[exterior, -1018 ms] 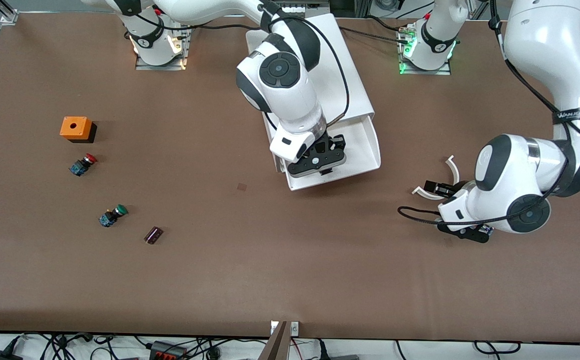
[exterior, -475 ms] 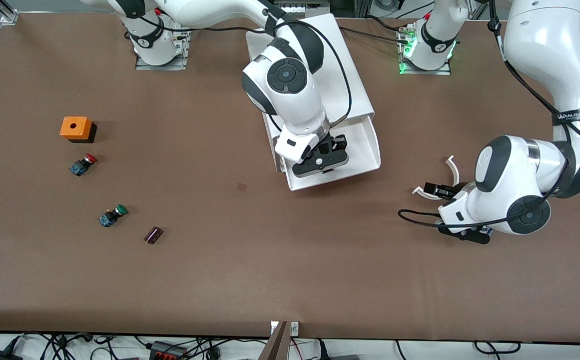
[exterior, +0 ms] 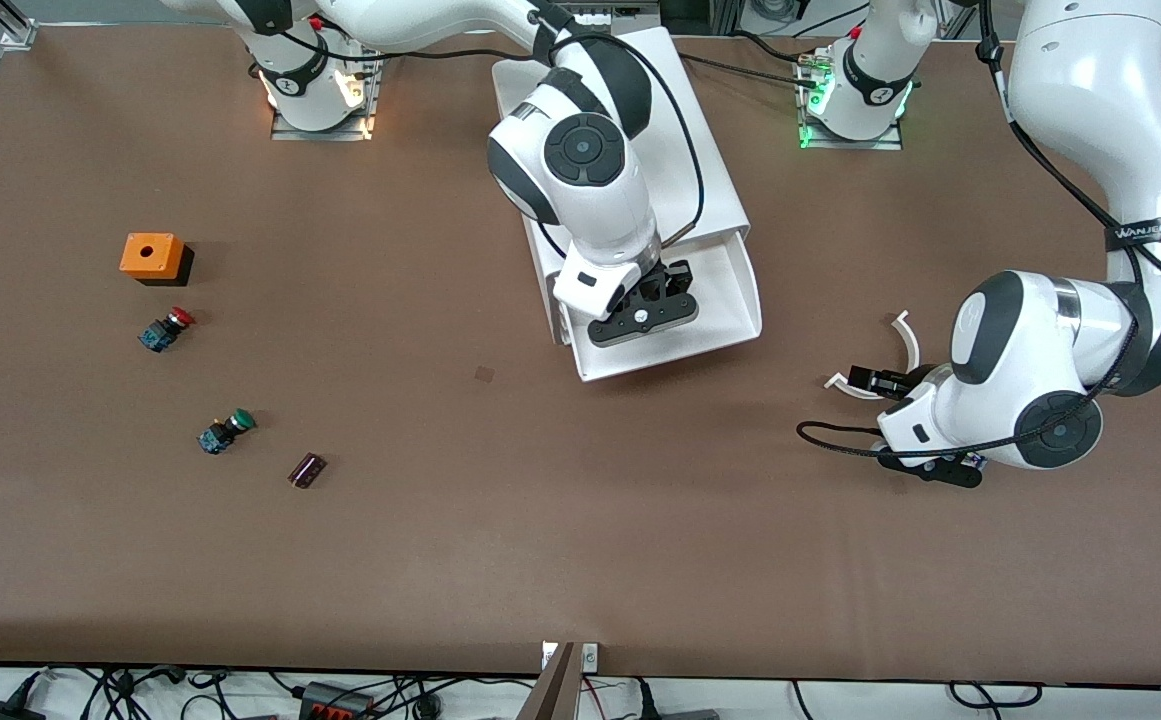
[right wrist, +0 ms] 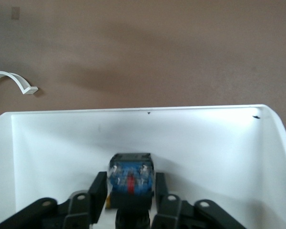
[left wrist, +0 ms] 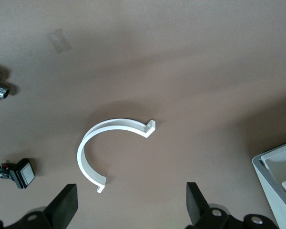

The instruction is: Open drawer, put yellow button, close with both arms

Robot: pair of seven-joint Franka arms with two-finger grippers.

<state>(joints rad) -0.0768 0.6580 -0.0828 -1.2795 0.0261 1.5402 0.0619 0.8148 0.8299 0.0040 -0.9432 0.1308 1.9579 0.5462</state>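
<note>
The whole table [exterior: 580, 560] is seen from high across it, facing the arm bases. The open drawer [right wrist: 190, 138] is viewed closely from the right wrist, just ahead of the right gripper [right wrist: 128, 193]; it is shared with the front view. A white curved clip [left wrist: 105, 152] before the left gripper [left wrist: 131, 205] is framed downward from the left wrist.

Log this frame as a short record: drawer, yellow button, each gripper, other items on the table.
drawer: pulled out of the cabinet
yellow button: blue base showing, inside the drawer, between the right gripper's fingers
right gripper: in the drawer, fingers close beside the button; grip or release unclear
left gripper: open, over a white curved clip, waiting
others: orange box, red-capped button, green-capped button
</note>
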